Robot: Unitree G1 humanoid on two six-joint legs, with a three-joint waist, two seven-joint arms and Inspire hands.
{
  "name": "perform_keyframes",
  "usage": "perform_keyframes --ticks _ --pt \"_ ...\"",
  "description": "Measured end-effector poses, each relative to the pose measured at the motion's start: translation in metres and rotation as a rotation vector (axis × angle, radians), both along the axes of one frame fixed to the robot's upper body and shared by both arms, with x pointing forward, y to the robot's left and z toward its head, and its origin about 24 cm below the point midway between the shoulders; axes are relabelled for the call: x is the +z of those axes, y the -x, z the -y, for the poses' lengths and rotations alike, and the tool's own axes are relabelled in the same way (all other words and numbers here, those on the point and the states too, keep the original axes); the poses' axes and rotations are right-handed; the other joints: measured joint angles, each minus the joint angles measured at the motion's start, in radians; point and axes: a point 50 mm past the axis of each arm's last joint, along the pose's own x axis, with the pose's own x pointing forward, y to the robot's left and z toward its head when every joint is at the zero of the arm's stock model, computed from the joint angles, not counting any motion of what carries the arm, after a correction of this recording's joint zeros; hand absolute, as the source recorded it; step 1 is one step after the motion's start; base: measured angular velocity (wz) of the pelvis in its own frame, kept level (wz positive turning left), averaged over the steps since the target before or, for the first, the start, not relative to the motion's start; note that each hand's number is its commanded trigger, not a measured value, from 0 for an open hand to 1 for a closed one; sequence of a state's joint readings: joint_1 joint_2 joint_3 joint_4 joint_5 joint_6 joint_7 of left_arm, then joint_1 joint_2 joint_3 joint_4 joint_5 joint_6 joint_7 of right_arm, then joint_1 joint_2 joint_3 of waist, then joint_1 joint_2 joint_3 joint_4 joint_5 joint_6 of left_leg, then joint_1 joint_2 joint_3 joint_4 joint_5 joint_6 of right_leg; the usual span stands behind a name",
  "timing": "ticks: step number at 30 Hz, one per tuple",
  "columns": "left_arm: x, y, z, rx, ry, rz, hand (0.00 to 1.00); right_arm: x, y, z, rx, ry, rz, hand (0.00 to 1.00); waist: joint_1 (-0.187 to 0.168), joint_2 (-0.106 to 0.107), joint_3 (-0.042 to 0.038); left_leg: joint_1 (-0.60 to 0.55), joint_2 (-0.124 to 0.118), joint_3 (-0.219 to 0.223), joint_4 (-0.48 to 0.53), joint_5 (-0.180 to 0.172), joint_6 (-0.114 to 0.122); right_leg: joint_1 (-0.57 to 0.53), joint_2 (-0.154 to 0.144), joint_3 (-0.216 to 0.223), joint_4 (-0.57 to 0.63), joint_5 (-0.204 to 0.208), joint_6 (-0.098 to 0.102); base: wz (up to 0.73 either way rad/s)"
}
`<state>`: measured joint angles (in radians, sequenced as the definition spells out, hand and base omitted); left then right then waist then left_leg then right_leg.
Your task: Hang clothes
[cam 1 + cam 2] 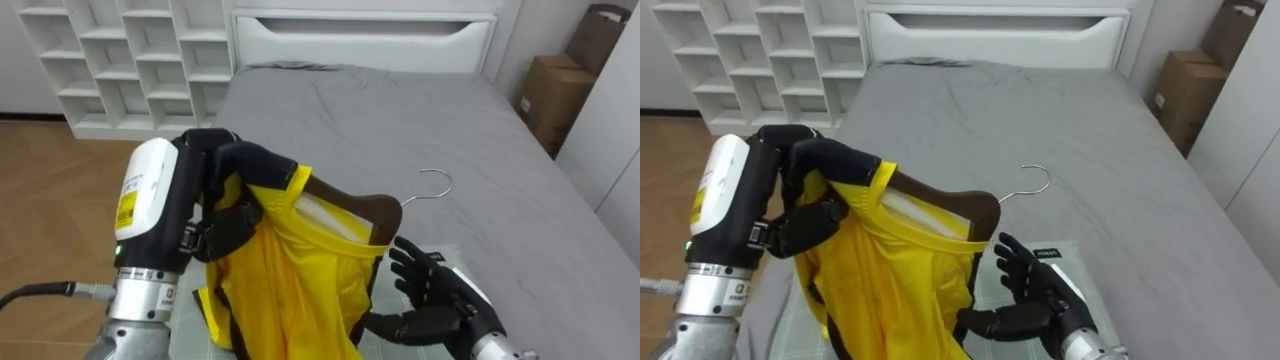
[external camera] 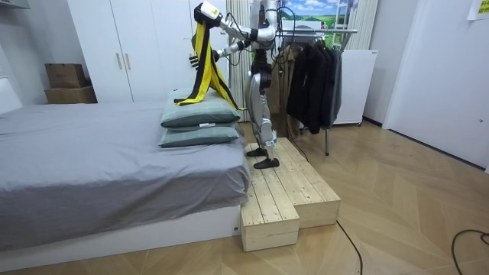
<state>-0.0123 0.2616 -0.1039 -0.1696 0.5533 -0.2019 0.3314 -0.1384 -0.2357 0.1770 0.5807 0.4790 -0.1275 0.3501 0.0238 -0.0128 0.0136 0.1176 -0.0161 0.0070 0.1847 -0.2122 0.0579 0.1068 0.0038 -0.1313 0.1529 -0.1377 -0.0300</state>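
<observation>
A yellow shirt with dark trim (image 1: 285,275) hangs on a dark wooden hanger (image 1: 360,207) with a metal hook (image 1: 436,184). My left hand (image 1: 222,170) is shut on the shirt's left shoulder and the hanger's left end, holding both up over the bed. My right hand (image 1: 432,290) is open just right of the shirt, fingers spread, thumb toward the cloth. In the room view I stand on a wooden platform (image 2: 290,195) beside the bed, holding the shirt (image 2: 203,53) high above the pillows.
A grey bed (image 1: 400,120) with a white headboard (image 1: 360,40) lies ahead. White cubby shelves (image 1: 120,50) stand at the left, cardboard boxes (image 1: 555,95) at the right. Stacked pillows (image 2: 199,122) lie under the shirt. A rack of dark clothes (image 2: 313,72) stands behind me.
</observation>
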Motion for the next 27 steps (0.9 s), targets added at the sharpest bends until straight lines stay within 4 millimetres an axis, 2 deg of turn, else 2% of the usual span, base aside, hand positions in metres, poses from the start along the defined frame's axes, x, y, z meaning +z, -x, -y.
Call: perform_keyframes --ticks 7,13,18,27 --pt "0.001 -0.001 0.0 0.0 -0.002 0.005 1.0 -0.004 0.002 -0.008 0.076 -0.019 -0.028 0.0 0.013 -0.005 0.0007 -0.001 0.0 0.0 0.003 0.0 0.0 0.0 0.0 0.005 0.001 0.0 0.0 -0.01" --pt "0.008 -0.006 0.003 -0.006 -0.007 0.022 1.0 0.009 -0.013 -0.017 0.135 -0.039 0.002 0.0 0.014 -0.004 0.0011 -0.003 -0.001 -0.007 0.002 0.0 0.0 0.0 -0.001 0.0 0.0 0.0 0.0 0.02" --pt "0.009 -0.01 0.008 -0.01 -0.007 0.013 1.0 0.013 -0.027 -0.028 0.101 -0.151 -0.006 0.0 0.012 -0.004 0.0016 -0.004 -0.001 -0.013 0.003 0.0 0.0 0.003 -0.001 -0.007 0.0 0.0 0.0 0.04" --pt "0.007 -0.012 0.01 -0.003 -0.013 -0.022 1.0 0.013 -0.027 -0.031 0.058 -0.235 -0.019 0.0 0.011 -0.004 0.002 -0.003 -0.002 -0.013 0.002 0.0 0.0 0.004 -0.001 -0.006 -0.001 0.0 0.0 0.0"
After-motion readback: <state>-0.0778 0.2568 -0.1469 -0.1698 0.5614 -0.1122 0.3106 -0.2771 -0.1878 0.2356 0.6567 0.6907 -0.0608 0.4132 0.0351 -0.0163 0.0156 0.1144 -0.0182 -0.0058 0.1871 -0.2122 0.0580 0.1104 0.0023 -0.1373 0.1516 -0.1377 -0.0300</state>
